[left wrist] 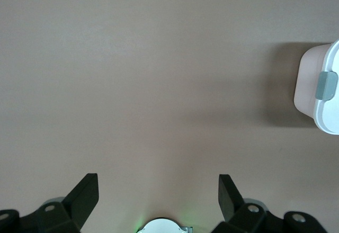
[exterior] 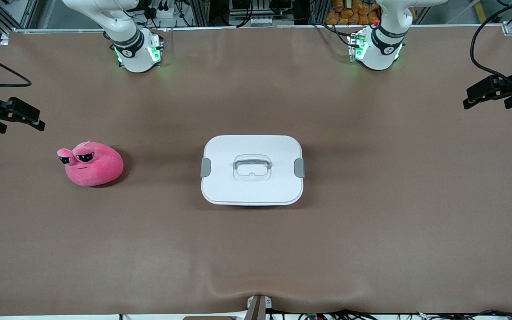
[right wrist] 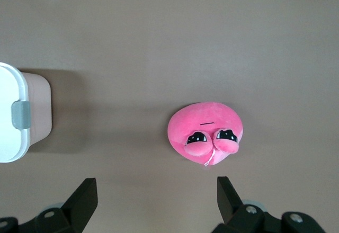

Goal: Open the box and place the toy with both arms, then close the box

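Front view is showing the box (exterior: pixel 252 170) sitting near the middle of the brown desk (exterior: pixel 371 231), its white lid (exterior: pixel 252 151) lying closed on top with a grey clip (exterior: pixel 205 167) at each short end and the recessed grey handle (exterior: pixel 252 163) at its centre. From this angle only the lid is showing; the pink tub beneath is appearing solely in the wrist views, where the box (left wrist: pixel 318 90) (right wrist: pixel 21 114) is peeking in at the picture's edge. The toy (exterior: pixel 91 163) is resting on the desk toward the right arm's end, well apart from the box, its eyes facing that end of the desk. The right gripper (exterior: pixel 16 118) is hovering over the desk's edge at its own end, above the toy's side of the desk, and the right wrist view is showing its fingers (right wrist: pixel 85 198) standing wide apart, holding nothing, with the toy (right wrist: pixel 205 132) below. The left gripper (exterior: pixel 489 93) is hovering over the desk's other end, fingers (left wrist: pixel 82 196) likewise spread and empty over bare desk.
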`<action>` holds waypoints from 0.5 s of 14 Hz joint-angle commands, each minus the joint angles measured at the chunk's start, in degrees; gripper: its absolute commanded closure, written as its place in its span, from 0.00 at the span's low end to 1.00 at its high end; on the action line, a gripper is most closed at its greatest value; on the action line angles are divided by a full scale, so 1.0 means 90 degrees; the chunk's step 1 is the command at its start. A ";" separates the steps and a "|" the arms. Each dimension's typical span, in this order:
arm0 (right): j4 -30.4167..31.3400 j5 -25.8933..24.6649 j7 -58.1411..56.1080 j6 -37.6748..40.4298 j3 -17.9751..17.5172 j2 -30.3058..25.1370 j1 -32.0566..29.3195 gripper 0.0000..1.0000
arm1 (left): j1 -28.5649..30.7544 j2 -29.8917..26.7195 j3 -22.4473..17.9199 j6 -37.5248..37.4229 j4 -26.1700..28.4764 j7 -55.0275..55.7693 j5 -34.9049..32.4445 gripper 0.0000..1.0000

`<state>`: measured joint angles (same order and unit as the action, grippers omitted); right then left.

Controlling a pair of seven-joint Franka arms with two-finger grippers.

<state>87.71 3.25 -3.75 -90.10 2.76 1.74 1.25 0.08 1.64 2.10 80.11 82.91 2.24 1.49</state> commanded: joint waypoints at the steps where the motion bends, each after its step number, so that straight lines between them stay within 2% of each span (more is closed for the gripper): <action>1: -0.0038 0.0029 0.0085 0.0060 0.0035 -0.0037 0.0114 0.00 | 0.0000 0.0042 0.0020 -0.0083 -0.0120 -0.0053 -0.0116 0.00; 7: -0.0038 0.0020 0.0085 0.0089 0.0045 -0.0057 0.0105 0.00 | 0.0059 0.0042 -0.0029 -0.0083 -0.0130 -0.0093 -0.0039 0.00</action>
<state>87.70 3.25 -3.75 -90.06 2.82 1.74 1.75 0.36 1.64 1.88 80.11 82.91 2.24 1.48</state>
